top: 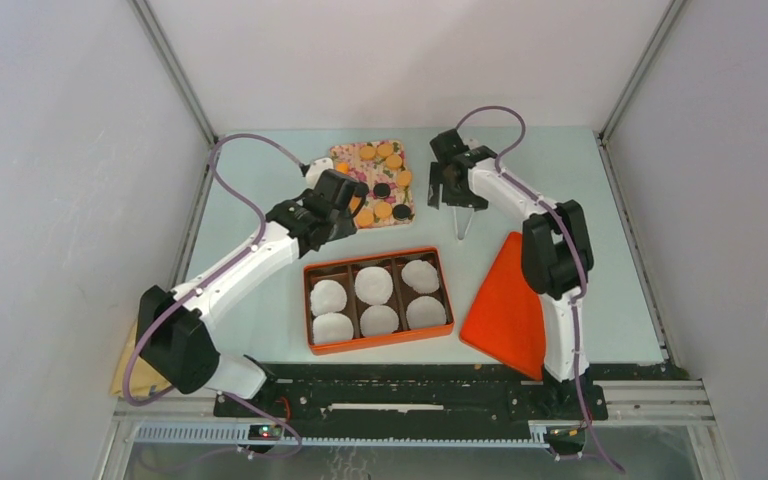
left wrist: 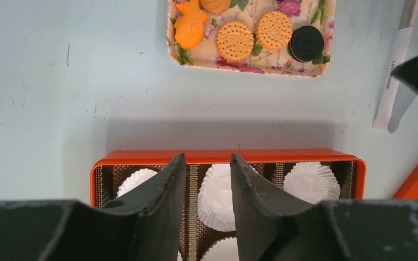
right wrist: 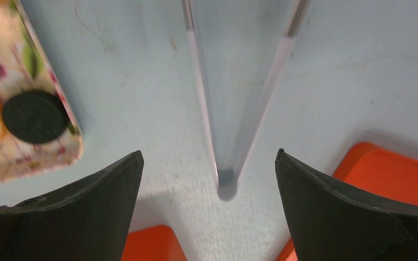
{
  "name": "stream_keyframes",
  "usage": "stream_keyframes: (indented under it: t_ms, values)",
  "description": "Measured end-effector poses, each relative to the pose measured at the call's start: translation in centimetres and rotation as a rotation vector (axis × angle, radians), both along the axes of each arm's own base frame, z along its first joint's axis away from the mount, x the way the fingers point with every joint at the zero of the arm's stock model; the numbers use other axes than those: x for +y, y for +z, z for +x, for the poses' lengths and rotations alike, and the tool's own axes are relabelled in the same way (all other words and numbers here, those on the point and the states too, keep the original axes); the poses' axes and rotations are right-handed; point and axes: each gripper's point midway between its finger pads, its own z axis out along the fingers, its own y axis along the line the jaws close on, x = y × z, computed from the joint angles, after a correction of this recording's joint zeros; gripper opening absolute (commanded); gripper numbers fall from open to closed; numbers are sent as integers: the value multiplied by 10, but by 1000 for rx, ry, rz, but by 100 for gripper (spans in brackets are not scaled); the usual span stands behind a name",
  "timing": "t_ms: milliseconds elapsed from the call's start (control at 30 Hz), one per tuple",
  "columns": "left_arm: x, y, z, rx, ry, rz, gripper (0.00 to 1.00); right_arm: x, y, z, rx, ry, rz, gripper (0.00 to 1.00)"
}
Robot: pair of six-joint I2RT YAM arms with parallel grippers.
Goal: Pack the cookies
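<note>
The cookies [left wrist: 234,41] lie on a floral tray [top: 345,152] at the far middle of the pale blue worktop [top: 600,220]. Most are round and orange-tan, and a few are black. In the left wrist view two tan discs sit side by side on the tray, with a black one touching the right-hand disc at its 3 o'clock. A fish-shaped orange piece [left wrist: 190,30] lies at their 9 o'clock.

An orange box [top: 380,342] stands at the tray's 6 o'clock, apart from it with a strip of bare worktop between. Its three compartments each hold two of the white fluted paper cups [top: 373,285]. An orange lid [top: 508,300] lies flat at the box's 3 o'clock, just beside it.

The left end effector [left wrist: 207,156] hangs above the far edge of the box. Its jaws are parted by a modest gap with nothing between them, and its wrist camera looks past them to the tray at 12 o'clock.

The right end effector [right wrist: 208,154] is spread wide over a pair of tongs [right wrist: 226,175]. The tongs rest on the worktop at the tray's 3 o'clock, with the joined end toward the lid and box. The fingers stand clear on either side of the tongs and grip nothing. A black cookie on the tray's edge shows at 9 o'clock in the right wrist view.
</note>
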Motion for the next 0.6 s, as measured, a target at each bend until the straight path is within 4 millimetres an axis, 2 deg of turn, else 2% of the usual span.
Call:
stream_keyframes:
  t_ms: [133, 333, 600]
  values:
    - [0, -2, 1, 3, -5, 7, 41, 1, 0, 25, -13, -29, -39, 100]
    - [-1, -5, 2, 8, -12, 18, 41, -19, -20, 16, 64, -72, -63, 100]
    - [-4, -17, 3, 41, -25, 26, 41, -36, -31, 17, 94, -108, -65, 100]
